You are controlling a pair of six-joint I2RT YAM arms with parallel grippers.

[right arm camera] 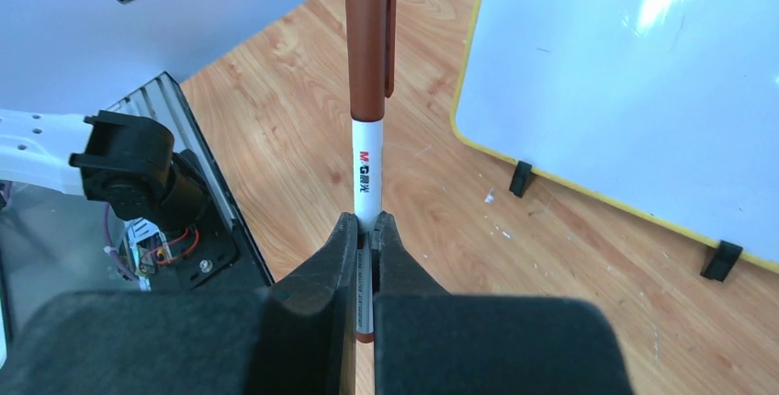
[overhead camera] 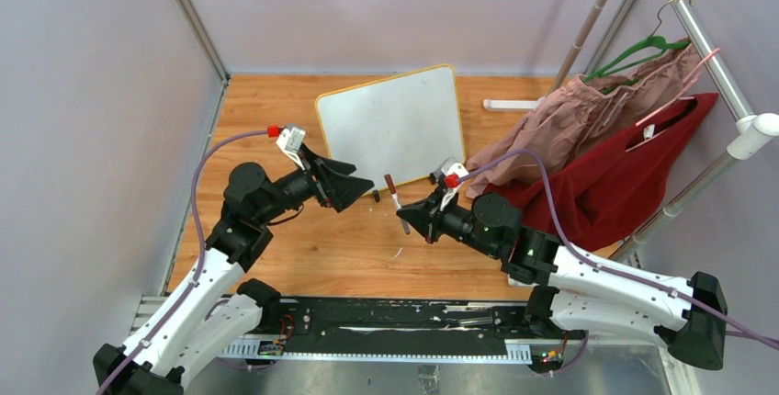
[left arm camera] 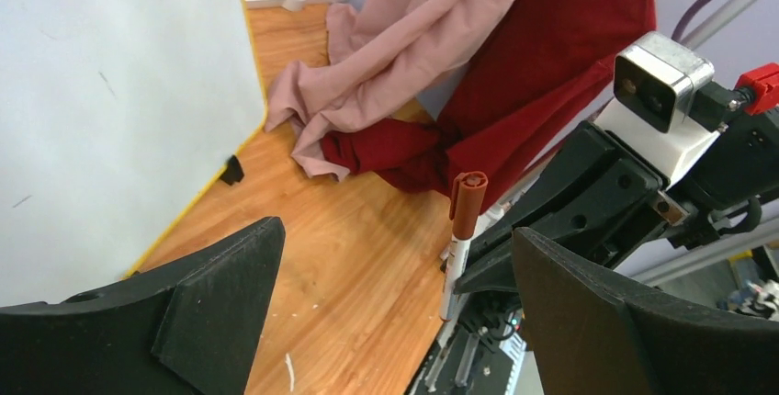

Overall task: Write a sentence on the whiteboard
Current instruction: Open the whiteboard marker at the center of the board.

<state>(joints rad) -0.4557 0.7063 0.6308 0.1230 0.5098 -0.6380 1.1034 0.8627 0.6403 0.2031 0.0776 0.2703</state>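
Over the wooden surface [overhead camera: 321, 248], we are pinching the capped marker [right arm camera: 367, 165] by its tail in our right tool [right arm camera: 367, 230], left tool [left arm camera: 395, 239] spread wide beside it, whiteboard [overhead camera: 390, 124] standing blank behind, and risking a skewed tug on the cap [right arm camera: 369, 37] dragging it loose.

The left arm [overhead camera: 197, 276] and right arm [overhead camera: 611, 280] wear white shells over black joints, each trailed by a lilac cable [overhead camera: 195, 202] ending in a red plug [overhead camera: 273, 130]; the left gripper [left arm camera: 397, 230] shows matte black wedge fingers [left arm camera: 211, 285] at seven and four o'clock of its wrist view
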